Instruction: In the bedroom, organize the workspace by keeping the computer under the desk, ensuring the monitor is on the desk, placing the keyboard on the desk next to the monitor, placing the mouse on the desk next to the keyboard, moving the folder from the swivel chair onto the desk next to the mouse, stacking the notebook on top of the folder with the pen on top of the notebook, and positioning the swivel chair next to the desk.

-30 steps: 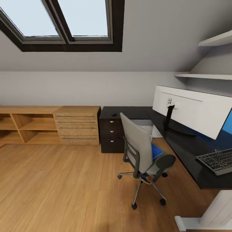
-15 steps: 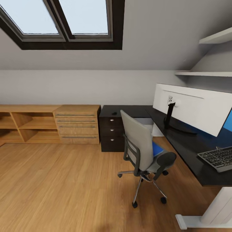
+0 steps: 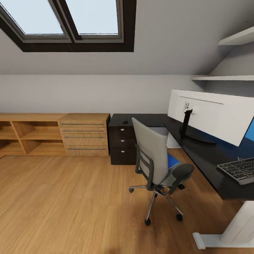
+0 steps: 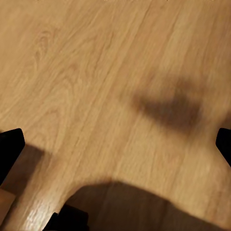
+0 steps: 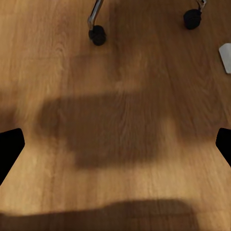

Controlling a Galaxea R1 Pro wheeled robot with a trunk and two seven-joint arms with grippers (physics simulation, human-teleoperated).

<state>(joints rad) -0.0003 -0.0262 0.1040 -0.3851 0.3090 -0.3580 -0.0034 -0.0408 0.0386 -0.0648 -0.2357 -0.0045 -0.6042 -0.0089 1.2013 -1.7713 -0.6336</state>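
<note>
Both grippers hang low over the wooden floor (image 3: 70,204), pointing down at it. The left gripper (image 4: 115,144) has its fingertips (image 4: 9,147) spread wide to the two sides of its wrist view, released, with nothing but boards and a soft shadow between them. The right gripper (image 5: 115,144) is the same: dark fingertips (image 5: 9,147) far apart, released, bare floor between.

In the right wrist view two black casters of the swivel chair (image 3: 157,165) stand near, at about 11 and 1 o'clock, and a white corner of the desk's foot shows at 2 o'clock.

From the head view the chair stands at about 4 o'clock from centre, its grey back turned to the room, close to the long edge of the desk (image 3: 208,158) but not touching. The folder (image 3: 173,161) lies on its seat, a blue patch past the backrest. On the black top the monitor (image 3: 211,118) shows its white back at 3 o'clock, with the keyboard (image 3: 240,169) nearer, cut by the picture's right edge. A small dark mouse (image 3: 125,122) sits on the far corner above the drawer unit (image 3: 121,146). A wooden dresser (image 3: 84,135) stands at 9 o'clock, just beside the drawers. Wide open floor lies from 6 to 9 o'clock
</note>
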